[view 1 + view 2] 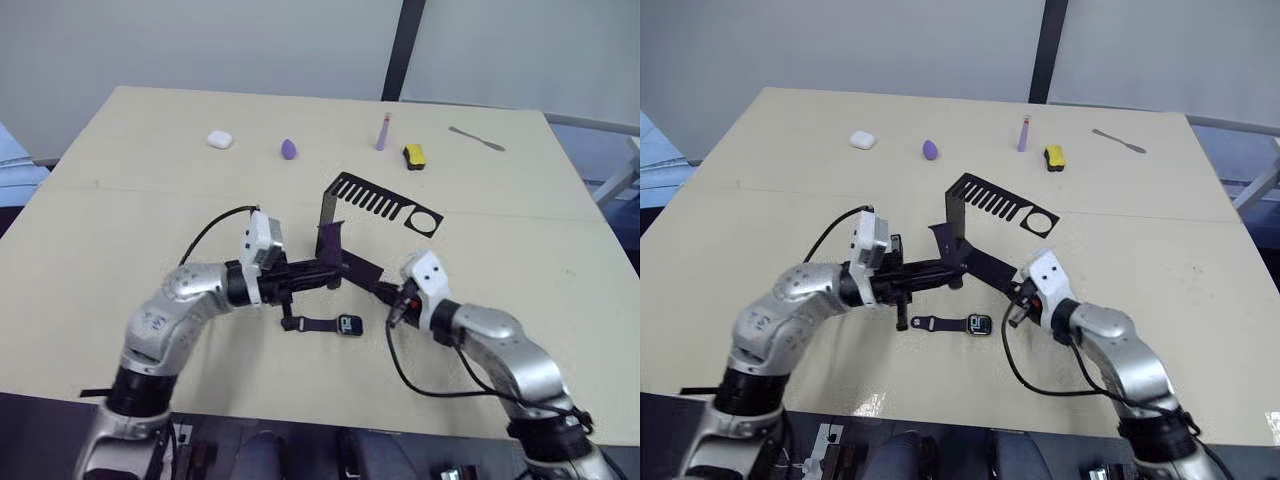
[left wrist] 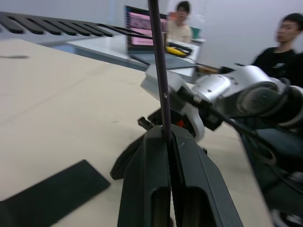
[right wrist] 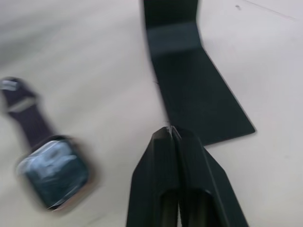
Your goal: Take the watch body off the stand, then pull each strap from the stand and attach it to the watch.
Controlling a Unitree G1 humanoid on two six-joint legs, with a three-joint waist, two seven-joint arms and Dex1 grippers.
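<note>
Left gripper (image 2: pixel 169 137) clamps the second strap (image 2: pixel 158 66), watch body (image 1: pixel 980 324) with one strap (image 1: pixel 935 323) on lies on the table (image 1: pixel 790 180) below-right of it, right gripper (image 3: pixel 171 135) sits clenched empty beside the stand (image 1: pixel 985 215); risk: thin strap slipping or twisting in the pinch during attachment.

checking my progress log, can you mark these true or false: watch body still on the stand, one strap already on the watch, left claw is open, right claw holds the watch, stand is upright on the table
1. The watch body is on the stand. False: it lies on the table in front of the stand.
2. One strap is attached to the watch body. True.
3. The left claw is open. False: it is shut on the second strap.
4. The right claw holds the watch. False: it is shut, empty, beside the watch.
5. The stand is upright on the table. True.
</note>
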